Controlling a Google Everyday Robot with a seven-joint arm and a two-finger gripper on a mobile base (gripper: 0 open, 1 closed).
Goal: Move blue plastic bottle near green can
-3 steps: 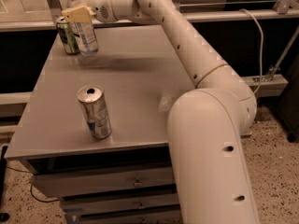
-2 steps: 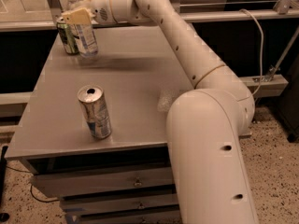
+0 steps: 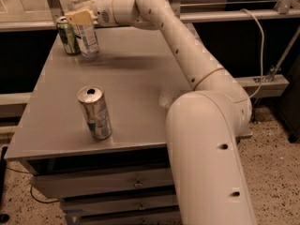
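Grey table (image 3: 140,88) atop a drawer cabinet (image 3: 117,184), speckled floor (image 3: 276,172) to the right, dark shelving behind. At the far left corner, the blue plastic bottle (image 3: 89,40): upright, long axis vertical, base on or just off the tabletop, cannot tell which. Just beside it on the left, touching or nearly so, the green can (image 3: 67,36), also upright. Around the bottle's upper body, the gripper (image 3: 80,16): one tan pad pressed flat against the near side, the other hidden behind, so judged to be pinching the bottle rather than spread. No gap to close between end effector and bottle; can a little farther left, on the side away from the wrist. Single arm (image 3: 187,55) stretched long from the bulky base (image 3: 211,172) at lower right, up past the elbow, then nearly level across the table to the far corner, wrist horizontal, grasp from the side. Well apart, near the front edge, a silver can (image 3: 95,112) with an open top, out of the arm's line. Probably left to do: loosen the grip and draw back rightward without tipping the tall bottle into its neighbour.
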